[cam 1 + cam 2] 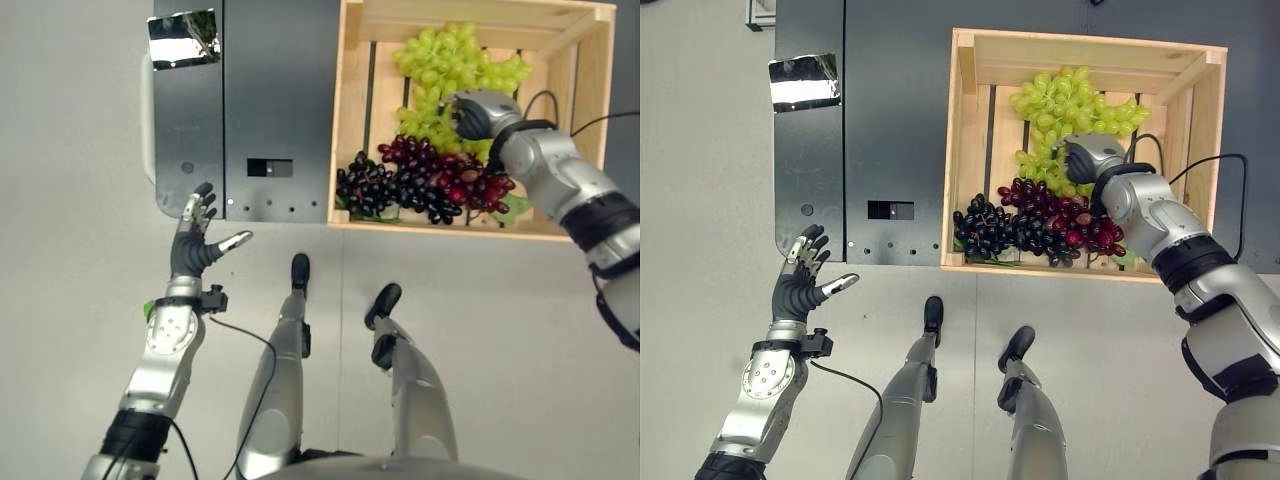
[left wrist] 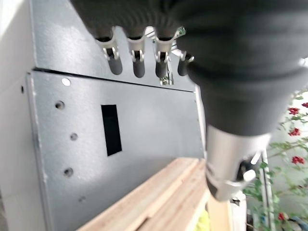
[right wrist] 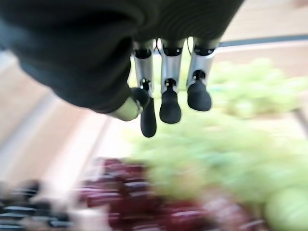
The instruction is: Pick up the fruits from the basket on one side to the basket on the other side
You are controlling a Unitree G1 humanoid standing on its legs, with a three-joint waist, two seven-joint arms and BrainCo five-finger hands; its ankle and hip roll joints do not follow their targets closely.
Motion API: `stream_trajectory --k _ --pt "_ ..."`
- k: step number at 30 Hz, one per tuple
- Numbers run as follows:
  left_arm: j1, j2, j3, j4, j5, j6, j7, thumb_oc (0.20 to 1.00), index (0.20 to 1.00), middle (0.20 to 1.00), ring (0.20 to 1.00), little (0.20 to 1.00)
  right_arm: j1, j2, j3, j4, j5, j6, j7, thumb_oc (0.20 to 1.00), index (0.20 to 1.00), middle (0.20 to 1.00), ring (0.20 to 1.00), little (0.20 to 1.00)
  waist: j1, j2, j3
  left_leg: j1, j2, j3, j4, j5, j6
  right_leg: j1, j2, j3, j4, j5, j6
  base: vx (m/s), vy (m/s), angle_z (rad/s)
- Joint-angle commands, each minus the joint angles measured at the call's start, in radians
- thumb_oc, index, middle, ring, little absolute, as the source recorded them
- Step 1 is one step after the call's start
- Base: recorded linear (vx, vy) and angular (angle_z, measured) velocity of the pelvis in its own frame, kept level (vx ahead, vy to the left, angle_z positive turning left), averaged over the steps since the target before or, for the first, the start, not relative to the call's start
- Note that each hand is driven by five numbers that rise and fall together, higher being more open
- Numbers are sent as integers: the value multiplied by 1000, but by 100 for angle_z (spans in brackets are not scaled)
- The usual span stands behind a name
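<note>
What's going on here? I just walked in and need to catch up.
A humanoid robot is reaching its right hand into a wooden crate holding green grapes, red grapes and dark grapes. The hand hangs over the green bunch with fingers relaxed, holding nothing. The left hand waits open beside a dark metal panel. No fruit has been lifted.

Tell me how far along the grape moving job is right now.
Nothing looks moved yet: the green grapes, red grapes and black grapes all lie in the wooden crate. In hand: the right hand hovers over the green and red bunches, fingers curled, holding nothing. The left hand waits open beside the dark metal panel. Left: grasping and carrying every bunch.
</note>
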Motion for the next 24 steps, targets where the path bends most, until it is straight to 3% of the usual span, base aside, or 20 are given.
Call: stream_trajectory --k 1,8,17,18,19,20,24 --pt "28 46 47 -77 5 -58 -17 1000 1000 1000 1000 1000 -21 -66 -18 -80 143 -56 17 200 200 200 200 200 1 -74 18 83 -10 44 -31 -17 -37 104 -5 4 -218 188 58 0 0 0" --pt "70 93 95 -100 16 -63 -31 1000 1000 1000 1000 1000 18 -224 -111 -354 282 -102 43 200 200 200 200 200 8 -94 18 139 -6 44 -36 -17 -42 164 -3 -8 -226 188 62 0 -5 -1" --pt "95 97 123 -105 22 -68 -34 1000 1000 1000 1000 1000 32 -321 -147 -443 289 -116 50 200 200 200 200 200 10 -95 17 164 -8 42 -39 -15 -44 195 -5 -16 -233 190 66 4 1 1" --pt "98 98 125 -104 24 -67 -33 1000 1000 1000 1000 1000 30 -323 -140 -429 272 -111 47 341 341 341 341 341 11 -95 17 163 -8 42 -35 -17 -44 195 -4 -15 -233 190 66 0 0 0" --pt "100 99 127 -106 23 -68 -33 1000 1000 1000 1000 1000 24 -320 -138 -416 259 -107 42 793 793 793 793 793 13 -94 17 162 -8 43 -32 -19 -43 195 -4 -12 -232 190 66 0 0 0" --pt "101 97 127 -107 21 -67 -30 1000 1000 1000 1000 1000 19 -315 -132 -398 240 -99 37 1000 1000 1000 1000 1000 14 -94 17 161 -9 45 -30 -22 -42 192 -4 -9 -232 191 66 0 0 0" --pt "104 88 121 -105 19 -62 -25 1000 1000 1000 1000 1000 -7 -305 -99 -325 174 -81 26 1000 1000 1000 1000 1000 16 -90 18 154 -8 47 -25 -24 -41 184 -2 -4 -228 189 65 0 0 0"
